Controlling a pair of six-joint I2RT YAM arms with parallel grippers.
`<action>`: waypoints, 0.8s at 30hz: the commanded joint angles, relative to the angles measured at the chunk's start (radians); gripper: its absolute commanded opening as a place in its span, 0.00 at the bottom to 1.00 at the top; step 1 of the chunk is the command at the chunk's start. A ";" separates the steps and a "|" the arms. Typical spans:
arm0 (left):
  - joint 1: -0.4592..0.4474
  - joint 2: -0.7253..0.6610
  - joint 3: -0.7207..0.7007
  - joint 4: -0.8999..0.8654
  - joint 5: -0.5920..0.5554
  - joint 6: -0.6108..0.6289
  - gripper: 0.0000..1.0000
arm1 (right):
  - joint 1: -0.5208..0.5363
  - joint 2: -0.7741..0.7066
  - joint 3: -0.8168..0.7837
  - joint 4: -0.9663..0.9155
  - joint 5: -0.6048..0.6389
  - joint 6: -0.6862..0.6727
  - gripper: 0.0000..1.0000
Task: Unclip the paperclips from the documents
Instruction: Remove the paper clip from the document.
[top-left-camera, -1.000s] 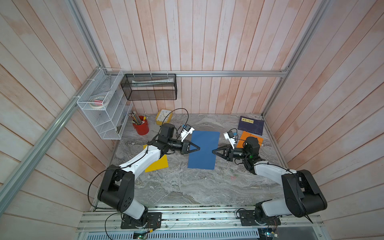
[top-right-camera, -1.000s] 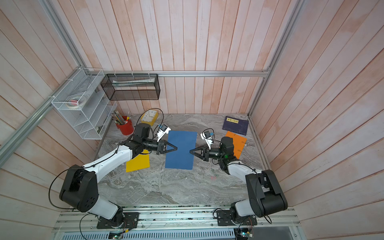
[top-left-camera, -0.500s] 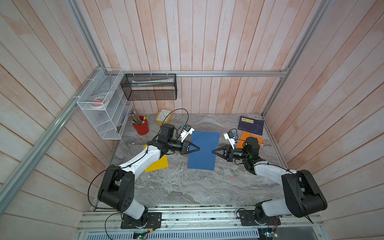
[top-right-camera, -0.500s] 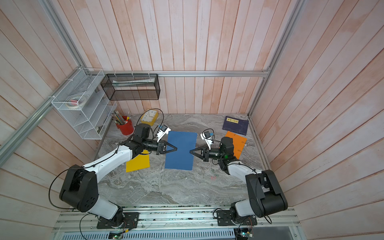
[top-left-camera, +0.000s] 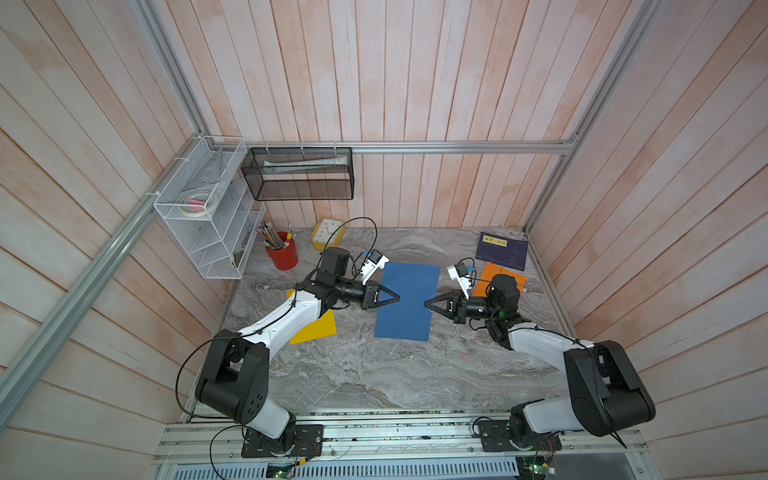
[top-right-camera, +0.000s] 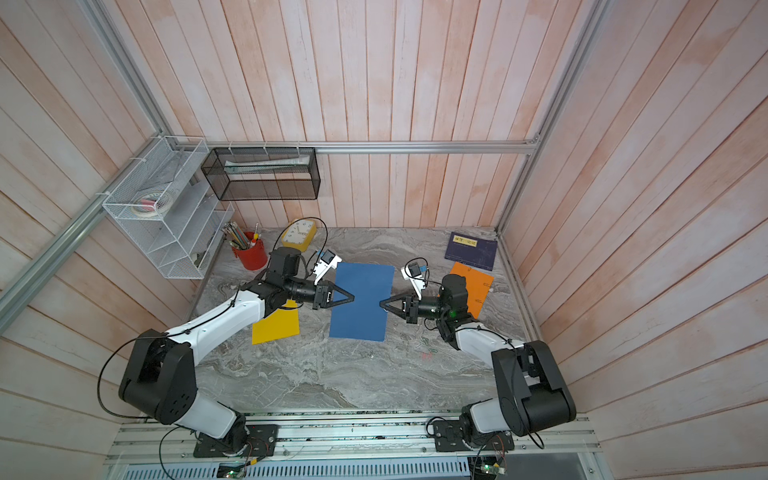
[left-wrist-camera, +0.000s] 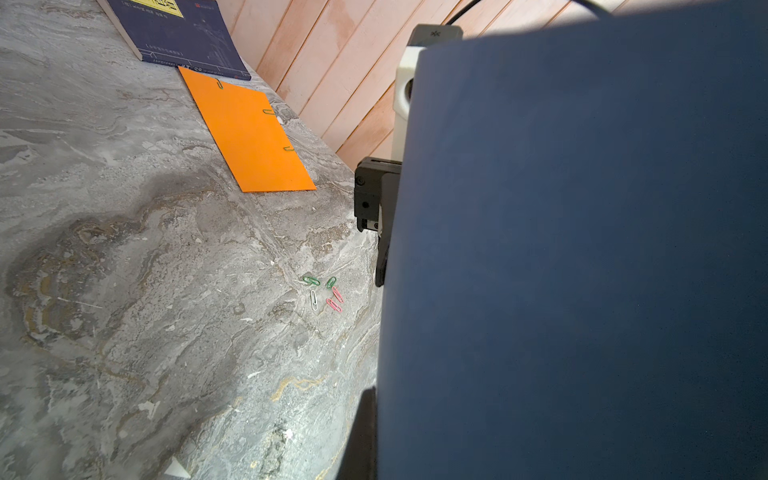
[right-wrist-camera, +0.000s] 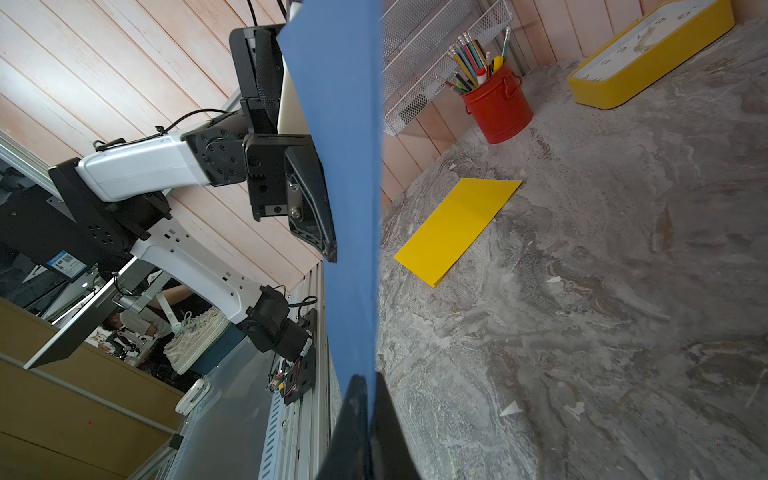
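Lifted clear of the table (top-left-camera: 353, 374) and held steeply tilted between 2 arms, blue document (top-left-camera: 409, 322), pinched at mid-edge from opposite sides: left tool (top-left-camera: 397, 297) clamped shut on 1 long edge, right tool (top-left-camera: 426, 303) clamped shut on the opposite edge, tips pointing at each other across the sheet. Probably held this way to anchor the paper at 1 edge while dragging a clip off the opposite edge; no clip visible on the blue sheet, and cannot tell whether any trapped between the right tips. Yellow document (top-left-camera: 318, 330) flat beside the left arm, no clips showing. Orange document (left-wrist-camera: 249, 133) flat just beside the navy booklet (left-wrist-camera: 183, 33), 3 green paperclips (left-wrist-camera: 269, 111) on its edges, seemingly awaiting its turn. 5 loose paperclips (left-wrist-camera: 324, 293) clustered on bare table near the right arm, apart from every sheet, likely a drop spot for removed clips.
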 joint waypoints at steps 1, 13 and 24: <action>0.017 -0.029 0.000 -0.003 0.010 0.018 0.00 | -0.005 -0.010 -0.008 -0.023 -0.003 -0.009 0.06; 0.023 -0.029 0.006 -0.011 0.008 0.024 0.00 | -0.005 -0.008 -0.005 -0.031 -0.005 -0.013 0.06; 0.026 -0.034 0.007 -0.023 0.008 0.035 0.00 | -0.005 -0.010 -0.001 -0.051 -0.001 -0.025 0.06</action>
